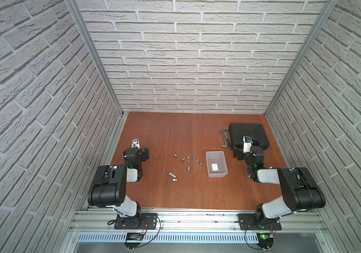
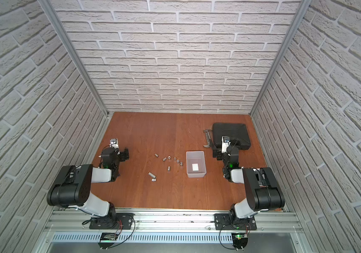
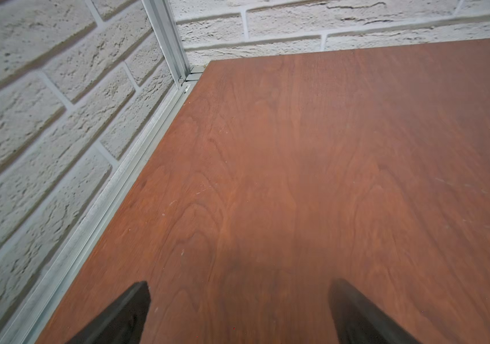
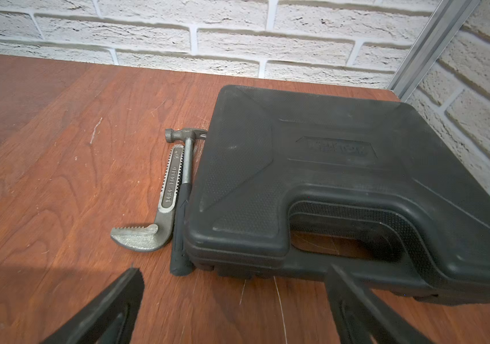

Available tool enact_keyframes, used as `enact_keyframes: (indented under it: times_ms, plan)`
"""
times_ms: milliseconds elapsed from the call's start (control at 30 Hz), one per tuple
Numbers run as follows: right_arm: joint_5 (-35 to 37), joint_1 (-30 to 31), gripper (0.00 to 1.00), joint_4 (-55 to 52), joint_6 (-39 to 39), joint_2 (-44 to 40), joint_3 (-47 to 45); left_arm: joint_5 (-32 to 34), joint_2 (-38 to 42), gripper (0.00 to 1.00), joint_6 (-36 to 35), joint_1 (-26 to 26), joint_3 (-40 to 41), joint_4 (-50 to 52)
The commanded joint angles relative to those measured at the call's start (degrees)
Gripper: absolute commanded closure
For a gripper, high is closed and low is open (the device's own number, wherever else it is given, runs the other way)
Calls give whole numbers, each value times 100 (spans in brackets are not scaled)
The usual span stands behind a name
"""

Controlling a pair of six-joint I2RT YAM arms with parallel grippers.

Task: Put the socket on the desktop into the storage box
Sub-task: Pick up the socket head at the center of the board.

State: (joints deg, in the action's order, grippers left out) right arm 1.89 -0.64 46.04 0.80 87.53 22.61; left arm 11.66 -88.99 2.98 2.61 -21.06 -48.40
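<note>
On the desktop (image 1: 175,131), the sockets (image 1: 183,159) lie scattered near the storage box (image 1: 218,174), on its left side; my left gripper (image 3: 238,286) and right gripper (image 4: 234,268) both gape wide, holding nothing, well apart from them

Nine small silver metal cylinder sockets (image 1: 188,168) lie scattered left of the one translucent greyish-white rectangular plastic storage box (image 1: 218,174). Beyond that box, to its right, are one black hard plastic tool case (image 1: 249,131), one steel hammer (image 4: 188,160) with a black grip, and one grey toothed wrench jaw (image 4: 170,190).
</note>
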Motion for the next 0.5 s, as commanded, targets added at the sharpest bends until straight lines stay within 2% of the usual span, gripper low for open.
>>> enact_keyframes:
  times_ms: [0, 467]
  plan:
    - [26, -31, 0, 141, -9, -52, 49, -17, 27, 2, -50, 2, -65, -242]
    - [13, -33, 0, 123, -11, -47, 59, -30, 25, 1, -52, 1, -65, -242]
